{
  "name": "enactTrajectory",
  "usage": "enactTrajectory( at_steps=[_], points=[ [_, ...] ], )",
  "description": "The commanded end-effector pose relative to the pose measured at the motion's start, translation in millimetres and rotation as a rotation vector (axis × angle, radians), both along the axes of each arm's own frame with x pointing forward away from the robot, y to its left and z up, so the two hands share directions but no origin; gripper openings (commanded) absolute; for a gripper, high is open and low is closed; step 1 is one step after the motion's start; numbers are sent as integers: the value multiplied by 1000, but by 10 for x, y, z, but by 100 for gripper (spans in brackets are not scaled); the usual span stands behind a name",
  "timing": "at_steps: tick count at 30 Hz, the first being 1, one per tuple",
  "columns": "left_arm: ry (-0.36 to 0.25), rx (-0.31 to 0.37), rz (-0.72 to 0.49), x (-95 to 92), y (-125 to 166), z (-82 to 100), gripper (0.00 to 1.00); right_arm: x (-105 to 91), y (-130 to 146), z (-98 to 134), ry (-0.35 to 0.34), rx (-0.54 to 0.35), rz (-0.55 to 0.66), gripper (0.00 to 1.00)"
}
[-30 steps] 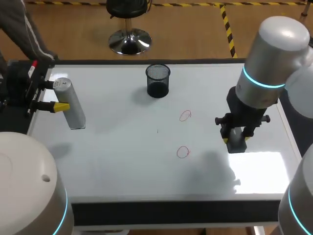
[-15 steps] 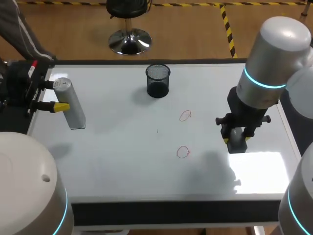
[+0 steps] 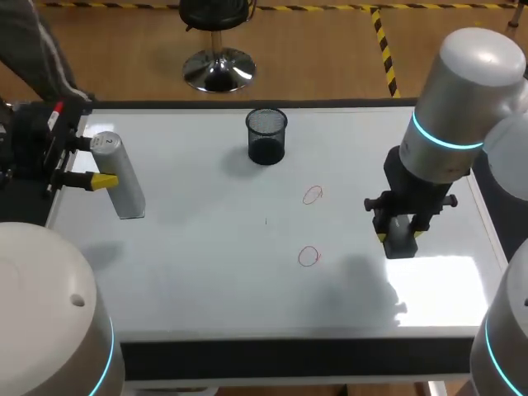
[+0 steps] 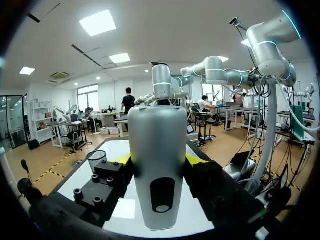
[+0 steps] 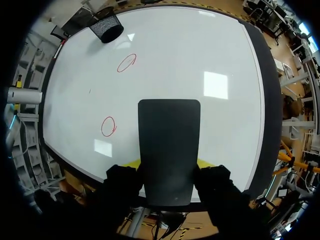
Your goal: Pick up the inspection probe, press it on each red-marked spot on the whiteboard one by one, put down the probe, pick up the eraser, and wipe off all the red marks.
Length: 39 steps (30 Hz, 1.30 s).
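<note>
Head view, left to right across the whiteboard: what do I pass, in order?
inspection probe held in the left gripper → black mesh cup → far red mark and near red mark, too close in line to order → eraser held in the right gripper

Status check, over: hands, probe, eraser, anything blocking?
Left hand shut on probe, whiteboard's left edge. Right hand shut on eraser, beside red marks. Mesh cup behind, not blocking.

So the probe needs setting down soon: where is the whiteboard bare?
Bare: the wide stretch between probe and red marks, near side of the mesh cup. Crowded: where the right claw holds the eraser.
</note>
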<state>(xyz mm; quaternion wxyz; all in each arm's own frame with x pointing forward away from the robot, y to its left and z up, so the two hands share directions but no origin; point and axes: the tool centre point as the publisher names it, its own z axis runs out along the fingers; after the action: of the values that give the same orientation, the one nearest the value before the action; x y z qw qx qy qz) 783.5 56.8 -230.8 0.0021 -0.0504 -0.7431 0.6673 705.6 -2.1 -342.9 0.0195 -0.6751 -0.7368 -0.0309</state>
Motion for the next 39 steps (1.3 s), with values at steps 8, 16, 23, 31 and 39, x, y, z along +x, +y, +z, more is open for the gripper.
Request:
enactTrajectory(
  at_steps=[8,16,23,31,39],
  points=[
    [-11,1,15,-183,-166,43,0,-4,-15,1,-1,3,2,0],
    [-13,41,32,-345,-355,87,0,-4,-15,1,-1,3,2,0],
    [0,47,41,-486,-580,124,0,-4,-15,1,-1,3,2,0],
    [-8,41,26,-550,-855,115,0,-4,-15,1,-1,3,2,0],
    [-3,20,6,-602,-1051,74,0,-4,-15,1,-1,3,2,0]
  ],
)
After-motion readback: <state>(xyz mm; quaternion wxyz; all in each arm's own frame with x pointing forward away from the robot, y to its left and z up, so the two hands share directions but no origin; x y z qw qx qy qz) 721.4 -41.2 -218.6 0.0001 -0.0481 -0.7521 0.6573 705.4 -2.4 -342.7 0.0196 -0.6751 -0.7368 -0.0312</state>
